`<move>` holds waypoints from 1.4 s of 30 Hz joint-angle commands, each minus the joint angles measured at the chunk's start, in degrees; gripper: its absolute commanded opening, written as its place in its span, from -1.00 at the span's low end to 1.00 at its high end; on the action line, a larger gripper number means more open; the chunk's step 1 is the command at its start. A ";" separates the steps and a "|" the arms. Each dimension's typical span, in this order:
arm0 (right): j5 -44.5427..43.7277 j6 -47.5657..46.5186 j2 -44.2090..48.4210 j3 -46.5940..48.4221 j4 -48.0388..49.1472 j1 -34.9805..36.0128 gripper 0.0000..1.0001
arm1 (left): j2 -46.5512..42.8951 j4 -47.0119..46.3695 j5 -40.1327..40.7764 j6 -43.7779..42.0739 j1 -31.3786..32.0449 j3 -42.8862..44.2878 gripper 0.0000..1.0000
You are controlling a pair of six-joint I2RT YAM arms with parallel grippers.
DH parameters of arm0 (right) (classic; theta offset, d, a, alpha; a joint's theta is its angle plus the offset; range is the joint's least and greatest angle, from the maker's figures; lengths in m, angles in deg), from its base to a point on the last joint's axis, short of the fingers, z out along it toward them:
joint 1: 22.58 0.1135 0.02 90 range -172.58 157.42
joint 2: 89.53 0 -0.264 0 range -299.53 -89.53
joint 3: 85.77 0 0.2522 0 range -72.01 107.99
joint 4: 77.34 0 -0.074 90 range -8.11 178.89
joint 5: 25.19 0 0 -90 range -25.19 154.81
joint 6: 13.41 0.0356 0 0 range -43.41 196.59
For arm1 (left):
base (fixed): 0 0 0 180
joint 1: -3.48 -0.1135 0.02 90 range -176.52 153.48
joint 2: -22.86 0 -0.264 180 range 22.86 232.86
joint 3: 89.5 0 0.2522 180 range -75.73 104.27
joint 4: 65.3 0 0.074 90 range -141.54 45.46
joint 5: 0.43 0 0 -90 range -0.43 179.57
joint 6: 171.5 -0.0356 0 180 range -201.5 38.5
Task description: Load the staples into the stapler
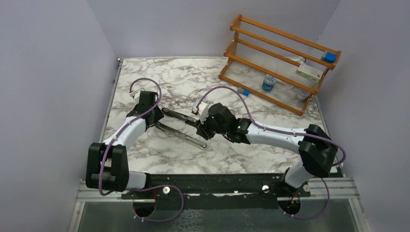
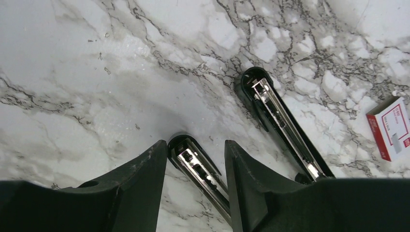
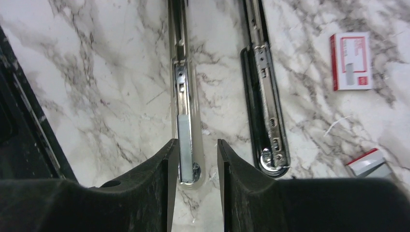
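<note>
The left gripper (image 2: 196, 145) straddles one half of a stapler (image 1: 183, 135) near its outer end. Its fingers are partly apart, with marble showing beside the metal, and they clamp nothing. The right gripper (image 3: 196, 142) stands likewise half-open around the tip of the silver channel half. Two staplers lie opened flat, side by side, left of centre on the counter (image 1: 159, 77). The red-and-white box of staples (image 3: 351, 60) lies beside the farther stapler, apart from it. A wooden rack (image 1: 280, 63) stands at the far right corner.

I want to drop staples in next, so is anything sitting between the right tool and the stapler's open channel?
Nothing visible. The right tool straddles the open channel of the stapler, where a grey strip lies. The staple box sits off to the side.
</note>
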State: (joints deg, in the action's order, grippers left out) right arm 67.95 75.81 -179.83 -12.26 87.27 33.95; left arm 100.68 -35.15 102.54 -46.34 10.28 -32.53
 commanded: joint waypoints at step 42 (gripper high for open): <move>5.67 -6.47 -14.46 -6.50 12.45 0.10 -0.83 | -0.25 10.04 -1.62 -2.24 -1.68 6.80 0.53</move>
State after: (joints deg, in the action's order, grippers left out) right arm 77.15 68.99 -192.29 -19.56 99.62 33.95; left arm 99.81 -28.44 99.04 -49.64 9.39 -26.46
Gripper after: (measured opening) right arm 0.226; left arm 0.741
